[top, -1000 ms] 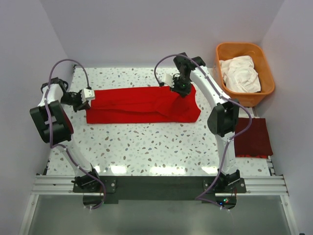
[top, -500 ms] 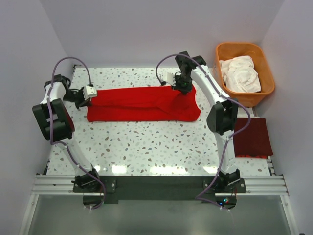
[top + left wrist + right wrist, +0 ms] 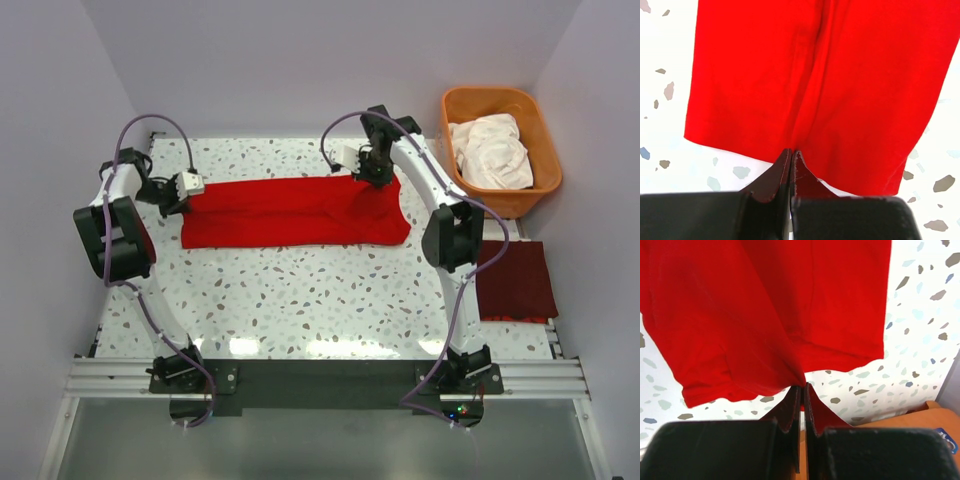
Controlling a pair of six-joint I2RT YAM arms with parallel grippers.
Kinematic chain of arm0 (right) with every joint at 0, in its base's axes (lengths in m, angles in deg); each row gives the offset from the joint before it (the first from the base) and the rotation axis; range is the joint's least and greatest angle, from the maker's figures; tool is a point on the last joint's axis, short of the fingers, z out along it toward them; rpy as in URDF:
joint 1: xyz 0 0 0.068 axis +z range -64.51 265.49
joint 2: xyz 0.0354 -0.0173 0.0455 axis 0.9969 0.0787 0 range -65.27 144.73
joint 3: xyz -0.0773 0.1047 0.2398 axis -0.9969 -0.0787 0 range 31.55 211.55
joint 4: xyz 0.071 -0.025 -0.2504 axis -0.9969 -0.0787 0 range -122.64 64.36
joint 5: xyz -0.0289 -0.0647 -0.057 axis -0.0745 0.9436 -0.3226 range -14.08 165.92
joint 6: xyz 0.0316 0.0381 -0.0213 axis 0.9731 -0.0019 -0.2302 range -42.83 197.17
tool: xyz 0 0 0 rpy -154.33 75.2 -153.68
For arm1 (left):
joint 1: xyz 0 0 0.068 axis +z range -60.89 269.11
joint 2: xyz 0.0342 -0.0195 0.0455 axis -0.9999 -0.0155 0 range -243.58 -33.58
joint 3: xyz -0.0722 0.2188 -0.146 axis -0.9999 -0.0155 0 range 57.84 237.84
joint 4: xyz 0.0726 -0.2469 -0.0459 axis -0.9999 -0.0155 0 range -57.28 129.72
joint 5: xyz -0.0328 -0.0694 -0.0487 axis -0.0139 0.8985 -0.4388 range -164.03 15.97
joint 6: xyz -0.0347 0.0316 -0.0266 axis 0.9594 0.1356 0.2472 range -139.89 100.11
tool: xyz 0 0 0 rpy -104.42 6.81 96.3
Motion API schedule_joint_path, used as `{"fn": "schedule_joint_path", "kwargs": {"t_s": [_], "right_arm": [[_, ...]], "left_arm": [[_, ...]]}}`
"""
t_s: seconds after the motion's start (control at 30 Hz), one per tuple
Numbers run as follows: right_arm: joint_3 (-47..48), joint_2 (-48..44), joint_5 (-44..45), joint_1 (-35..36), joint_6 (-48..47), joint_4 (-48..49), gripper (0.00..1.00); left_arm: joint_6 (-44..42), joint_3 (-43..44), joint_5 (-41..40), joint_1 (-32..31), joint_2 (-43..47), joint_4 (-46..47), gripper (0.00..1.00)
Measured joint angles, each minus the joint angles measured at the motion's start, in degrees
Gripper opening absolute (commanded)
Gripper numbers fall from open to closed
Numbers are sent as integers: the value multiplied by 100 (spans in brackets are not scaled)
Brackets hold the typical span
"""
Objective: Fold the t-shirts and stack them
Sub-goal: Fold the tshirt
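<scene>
White speckled terrazzo covers the bench (image 3: 320, 300), boxed in by pale lavender walls. A red t-shirt (image 3: 300, 210) lies stretched lengthwise across the far half of the bench, folded into a long band that runs from near the left edge toward the right.

The left gripper (image 3: 188, 189) sits at the shirt's left end. In the left wrist view its jaws are clenched on the hem there, with the cloth puckering into a crease at the fingertips (image 3: 785, 162). The right gripper (image 3: 376, 176) is at the shirt's far-right corner, jaws pinched tight on a gathered bit of edge.

An orange plastic basket (image 3: 450, 105) at the far right corner holds crumpled white garments (image 3: 490, 150). A small blue sticker (image 3: 946, 438) on the basket is too small to read. A folded dark red shirt (image 3: 515, 280) lies flat at the right edge.
</scene>
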Motion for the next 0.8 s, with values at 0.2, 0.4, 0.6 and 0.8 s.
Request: {"fn": "schedule_joint_path", "kwargs": {"t_s": [0.2, 0.4, 0.6, 0.8], "right_arm": [[0, 33, 35, 0, 0, 271, 0], [2, 256, 92, 0, -39, 479, 0], [2, 382, 153, 0, -76, 535, 3], [2, 382, 210, -4, -39, 704, 59]], "left_arm": [[-7, -59, -173, 0, -15, 2, 0], [22, -129, -219, 0, -15, 37, 0], [46, -275, -282, 0, -15, 151, 0], [516, -361, -337, -2, -15, 402, 34]]}}
